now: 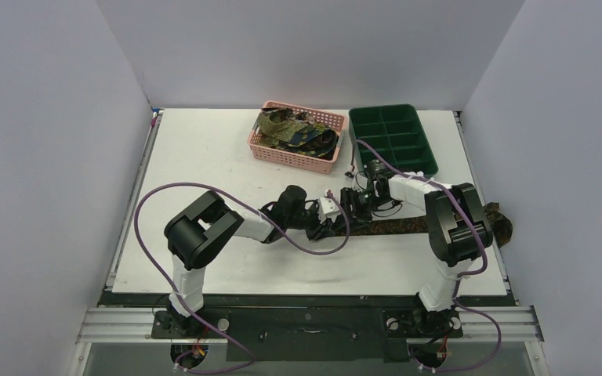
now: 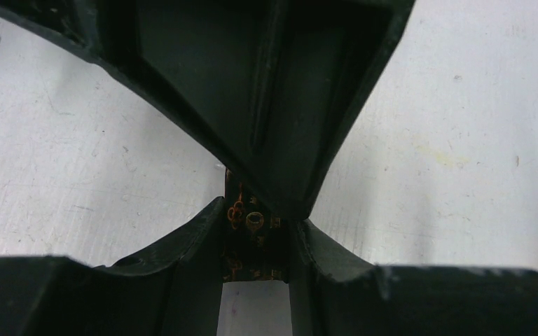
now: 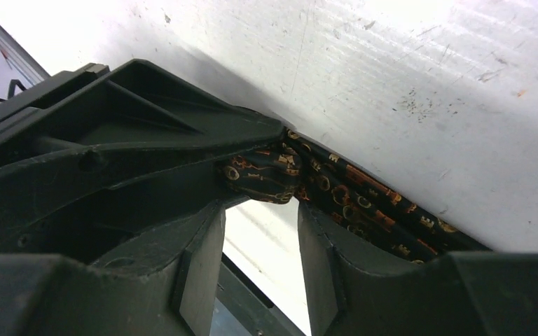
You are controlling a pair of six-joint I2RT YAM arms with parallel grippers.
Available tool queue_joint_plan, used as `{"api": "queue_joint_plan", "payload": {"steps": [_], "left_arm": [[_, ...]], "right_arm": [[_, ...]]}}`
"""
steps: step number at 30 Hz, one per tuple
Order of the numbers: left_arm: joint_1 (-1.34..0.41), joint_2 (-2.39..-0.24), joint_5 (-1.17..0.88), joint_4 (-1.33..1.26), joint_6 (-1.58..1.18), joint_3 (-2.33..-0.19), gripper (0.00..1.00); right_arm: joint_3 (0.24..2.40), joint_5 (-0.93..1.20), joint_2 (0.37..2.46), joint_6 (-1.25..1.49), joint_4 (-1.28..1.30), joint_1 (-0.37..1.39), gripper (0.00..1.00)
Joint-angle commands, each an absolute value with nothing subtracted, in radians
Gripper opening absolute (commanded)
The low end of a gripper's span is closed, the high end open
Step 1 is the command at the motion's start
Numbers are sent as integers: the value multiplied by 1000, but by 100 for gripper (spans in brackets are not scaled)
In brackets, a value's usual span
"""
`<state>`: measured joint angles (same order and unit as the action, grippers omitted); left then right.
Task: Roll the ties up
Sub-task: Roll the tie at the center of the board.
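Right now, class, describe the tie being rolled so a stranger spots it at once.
On the white table, look nearer the arms than the pink basket and green tray. The tie runs from the two grippers out under the right arm and over the table's right edge; the other ties are heaped in the basket.

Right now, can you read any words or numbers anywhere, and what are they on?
No words or numbers can be read.
Tie: tiny gold and orange marks, some a bit like letters, too blurred to read.
Basket and tray: no labels show.
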<state>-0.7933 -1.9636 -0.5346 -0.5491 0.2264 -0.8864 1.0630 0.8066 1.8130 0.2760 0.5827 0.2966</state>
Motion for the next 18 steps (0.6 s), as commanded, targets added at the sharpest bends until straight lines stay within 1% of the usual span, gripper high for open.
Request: {"api": "queue_joint_plan", "payload": {"steps": [1,2,4,5,7,9,11,14,16,18], "left_arm": [[-797,-1988,-466,-394,238,-872,26],[-797,-1989,-466,-394,239,-871,27],[-798,-1989,-470,-393,241,-868,27],[-798,-1986,-471,-392,243,-868,27],[-797,-1983,-475,-389,250,-864,27],[-797,-1980,-480,-386,266,-860,27],[-797,-1978,-485,-384,273,-857,28],[-797,-1975,-491,-379,281,-853,28],[-796,-1973,-494,-378,282,-850,28],[-797,-1973,-495,-374,283,-851,28]], "right_arm": [[1043,824,1827,300,523,317,38],[1039,815,1834,290,523,320,37],[1039,780,1853,275,523,317,30],[1044,761,1868,272,522,314,24],[1053,741,1888,271,524,304,16],[1066,746,1897,273,528,291,14],[1075,764,1882,272,531,288,17],[1076,813,1840,289,505,294,26],[1074,832,1811,311,485,299,31],[1066,836,1789,338,454,304,32]]}}
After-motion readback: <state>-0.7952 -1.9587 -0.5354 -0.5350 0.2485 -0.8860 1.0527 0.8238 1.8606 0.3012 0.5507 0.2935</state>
